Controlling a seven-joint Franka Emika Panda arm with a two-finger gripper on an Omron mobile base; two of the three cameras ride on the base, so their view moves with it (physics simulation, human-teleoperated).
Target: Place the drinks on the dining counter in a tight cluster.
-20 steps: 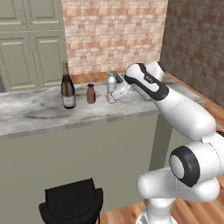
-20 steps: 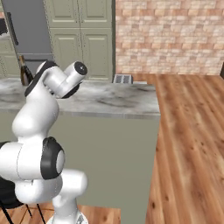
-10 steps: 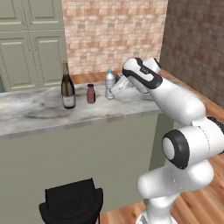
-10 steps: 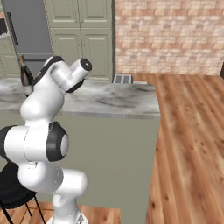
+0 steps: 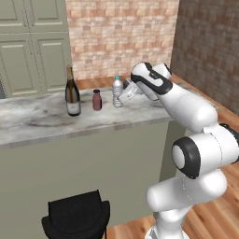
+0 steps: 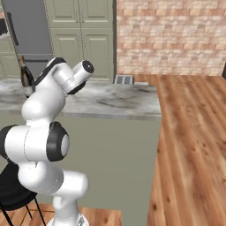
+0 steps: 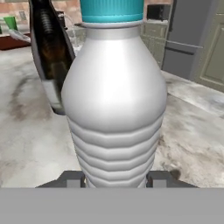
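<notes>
Hand view puts the water bottle (image 7: 114, 100) dead centre, its ribbed lower body wedged between the two dark fingertips (image 7: 73, 179) — the gripper (image 7: 114, 180) is closed on it low down, which keeps the bottle upright and leaves the teal-looking cap free. Behind it, at about 10 o'clock, the dark body of the wine bottle (image 7: 51, 57) stands on the marble.

In the left base view the arm reaches across the dining counter (image 5: 42, 119) and the gripper (image 5: 122, 96) meets the water bottle (image 5: 117, 92) from its 3 o'clock side, so the fingers approach without sweeping past the other drinks. The maroon bottle (image 5: 96, 100) stands near, at the water bottle's 9 o'clock, with a gap between them; the wine bottle (image 5: 72, 93) is further along the same line. All three are upright on the counter.

The likely purpose of the hold is to shift the water bottle toward the maroon one — closing that gap is what a tight cluster still needs.
</notes>
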